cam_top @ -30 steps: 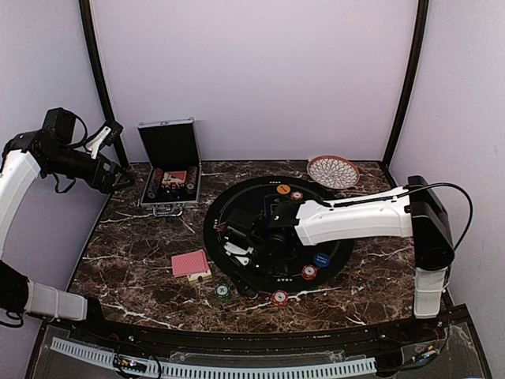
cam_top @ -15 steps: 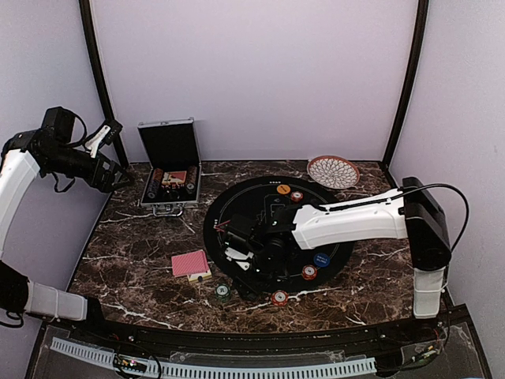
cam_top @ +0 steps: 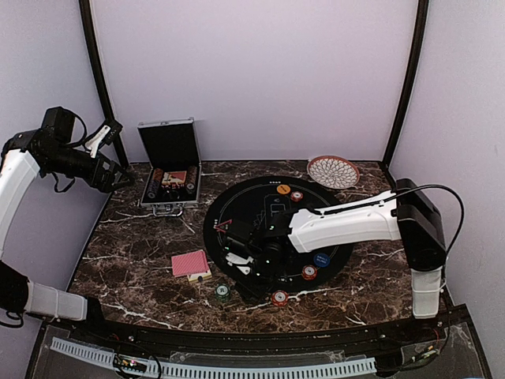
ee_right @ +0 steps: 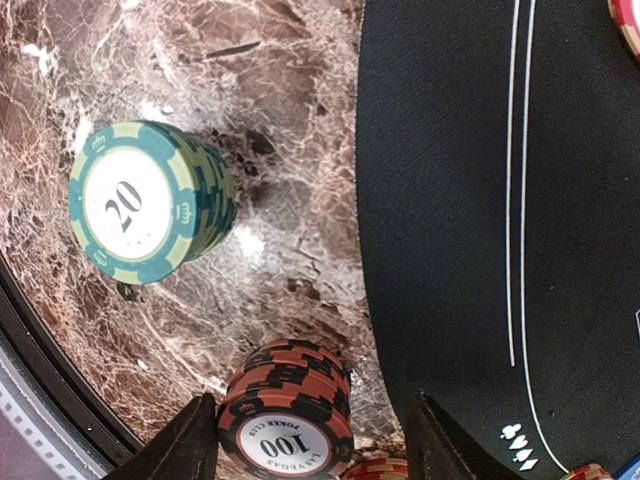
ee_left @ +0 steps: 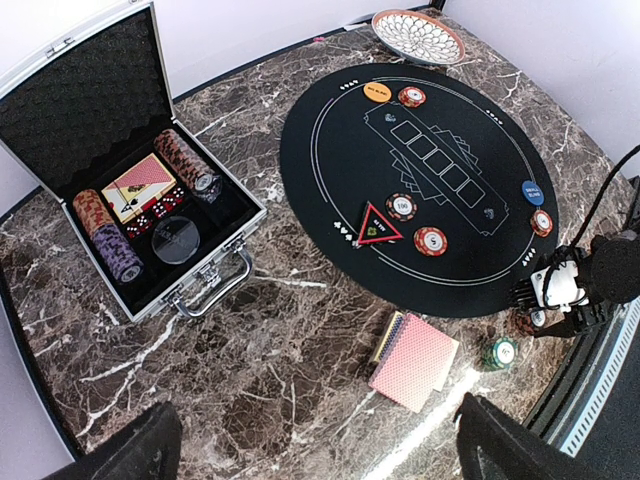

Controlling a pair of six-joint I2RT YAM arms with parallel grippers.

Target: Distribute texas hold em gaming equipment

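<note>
My right gripper (ee_right: 312,402) stands open around a red-and-black stack of poker chips (ee_right: 290,420) on the marble just off the black mat's near edge; the left finger touches it, the right finger is apart. A green chip stack (ee_right: 150,200) sits beside it. Red-backed playing cards (cam_top: 190,264) lie left of the mat. The triangle marker (ee_left: 378,225) and several chips, among them a blue one (cam_top: 321,259) and an orange one (cam_top: 283,189), lie on the mat. My left gripper (ee_left: 320,450) hangs open and empty, high at the far left.
The open silver case (cam_top: 169,170) stands at the back left with chip rolls and cards inside. A woven dish (cam_top: 332,171) sits at the back right. The round black mat (cam_top: 245,201) covers the table's middle. Another red chip stack (cam_top: 279,298) lies near the front edge.
My right gripper has come down a little and its jaws have narrowed around the red-and-black stack. The left arm has not moved.
</note>
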